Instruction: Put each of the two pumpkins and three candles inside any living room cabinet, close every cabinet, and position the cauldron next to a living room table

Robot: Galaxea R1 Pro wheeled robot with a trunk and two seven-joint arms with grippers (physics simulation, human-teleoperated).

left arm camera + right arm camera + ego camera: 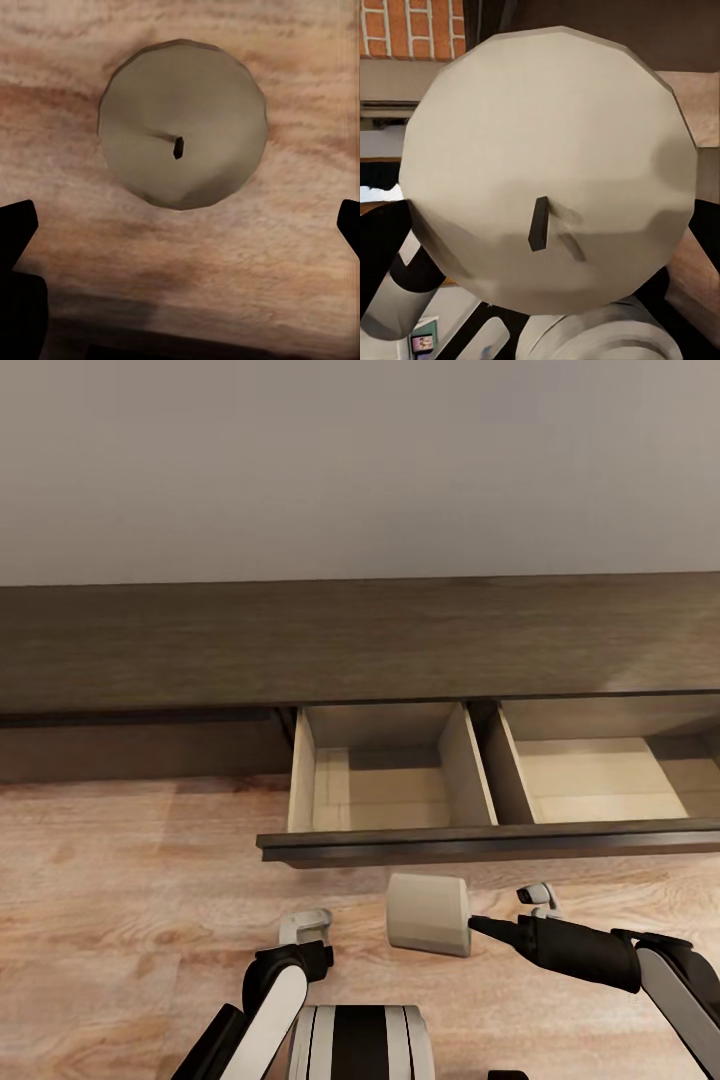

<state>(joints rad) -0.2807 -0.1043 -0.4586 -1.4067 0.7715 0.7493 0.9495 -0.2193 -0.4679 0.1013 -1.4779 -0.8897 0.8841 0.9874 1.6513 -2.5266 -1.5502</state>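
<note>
We hold one candle (429, 913) sideways in the right gripper (478, 926), clamped, just short of the open cabinet drawer (385, 785) ahead, ready to drop in. Left gripper (180, 225) spread wide, empty, above a second candle (182, 124) on the floor (225, 255); left wrist view shows its wick.

Grey-beige candle (428, 913), dark brown cabinet (350, 640), pale beige drawer interiors (385, 790).

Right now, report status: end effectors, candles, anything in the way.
Right end effector shut on candle. Left end effector open above second candle on floor. Drawer open ahead, front panel between.
</note>
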